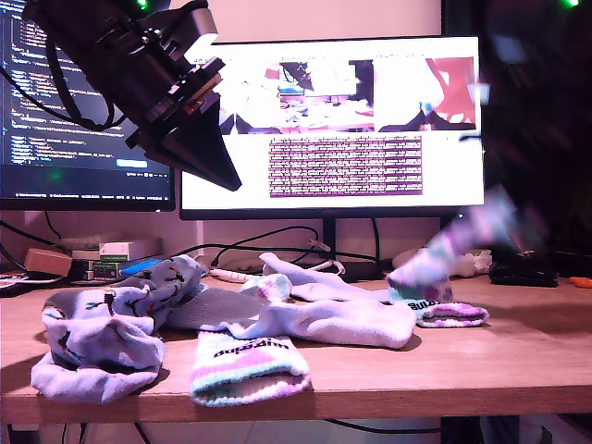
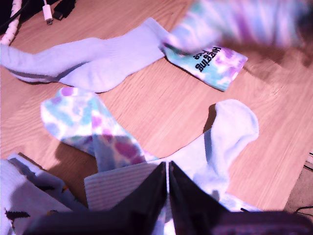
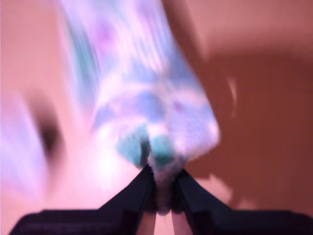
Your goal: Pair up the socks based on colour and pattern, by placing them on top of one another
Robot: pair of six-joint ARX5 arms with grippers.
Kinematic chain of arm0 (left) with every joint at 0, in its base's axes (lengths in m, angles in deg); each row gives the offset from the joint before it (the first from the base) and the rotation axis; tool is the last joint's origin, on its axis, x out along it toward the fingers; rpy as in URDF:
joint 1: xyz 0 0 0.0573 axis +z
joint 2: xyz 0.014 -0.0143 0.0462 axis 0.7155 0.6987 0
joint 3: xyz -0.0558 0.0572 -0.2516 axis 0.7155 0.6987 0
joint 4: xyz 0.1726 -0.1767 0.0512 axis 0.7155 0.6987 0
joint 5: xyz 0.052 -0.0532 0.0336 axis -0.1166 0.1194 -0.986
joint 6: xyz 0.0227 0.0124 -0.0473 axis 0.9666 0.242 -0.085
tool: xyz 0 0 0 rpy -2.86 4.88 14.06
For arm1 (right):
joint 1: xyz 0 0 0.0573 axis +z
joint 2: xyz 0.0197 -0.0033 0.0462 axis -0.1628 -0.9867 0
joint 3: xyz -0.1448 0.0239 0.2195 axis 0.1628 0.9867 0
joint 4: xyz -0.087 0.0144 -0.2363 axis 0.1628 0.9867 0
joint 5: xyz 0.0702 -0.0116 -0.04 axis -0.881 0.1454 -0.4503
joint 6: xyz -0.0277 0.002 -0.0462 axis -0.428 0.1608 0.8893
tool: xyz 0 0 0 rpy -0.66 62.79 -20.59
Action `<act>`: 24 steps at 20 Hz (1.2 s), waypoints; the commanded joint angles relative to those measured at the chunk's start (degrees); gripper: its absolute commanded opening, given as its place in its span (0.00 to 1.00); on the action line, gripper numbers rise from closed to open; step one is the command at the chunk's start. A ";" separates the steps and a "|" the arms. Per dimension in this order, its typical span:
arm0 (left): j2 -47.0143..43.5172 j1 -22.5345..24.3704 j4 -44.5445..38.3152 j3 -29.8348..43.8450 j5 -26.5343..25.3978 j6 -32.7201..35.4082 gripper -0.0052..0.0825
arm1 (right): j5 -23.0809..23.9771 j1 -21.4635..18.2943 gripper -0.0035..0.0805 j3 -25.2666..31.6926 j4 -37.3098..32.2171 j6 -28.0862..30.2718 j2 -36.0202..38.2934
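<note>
Second claw (image 3: 164, 182) clamped on tie-dye sock (image 3: 146, 98), first claw (image 2: 167, 171) closed

Wooden desk (image 1: 504, 361), code monitor (image 1: 55, 120), bright monitor (image 1: 370, 120), cables (image 2: 47, 13), small stacked boxes (image 1: 125, 251)

Matte black, my first gripper (image 1: 229, 181) has jaws tapering to a point and black cables (image 1: 54, 79) behind

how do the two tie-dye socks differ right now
The front tie-dye sock lies loose on the wooden table, with its cuff at the near edge. The raised tie-dye sock is pinched at its foot end by my second gripper and slopes up toward the exterior view's right. The front sock looks sharp, while the raised sock is motion-blurred. Both share pastel pink-turquoise dye and dark lettering on the cuff.
</note>
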State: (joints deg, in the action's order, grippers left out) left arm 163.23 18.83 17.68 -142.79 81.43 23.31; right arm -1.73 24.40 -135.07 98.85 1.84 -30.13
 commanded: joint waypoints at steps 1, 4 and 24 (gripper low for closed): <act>0.61 -0.17 -0.59 0.48 0.68 0.24 0.04 | 1.79 -0.07 0.03 -2.64 -2.08 0.22 0.59; 0.61 -0.17 -0.57 0.48 2.32 0.22 0.04 | 4.79 -0.11 0.03 -8.20 -6.91 0.96 -2.05; 0.61 -0.17 3.50 0.48 3.19 -0.17 0.04 | 5.79 -0.11 0.03 -24.87 -1.22 2.89 -12.92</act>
State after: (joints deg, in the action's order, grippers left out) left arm 163.23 18.83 21.37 -142.79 84.40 23.27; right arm 4.98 24.35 -160.03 96.25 4.77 -43.57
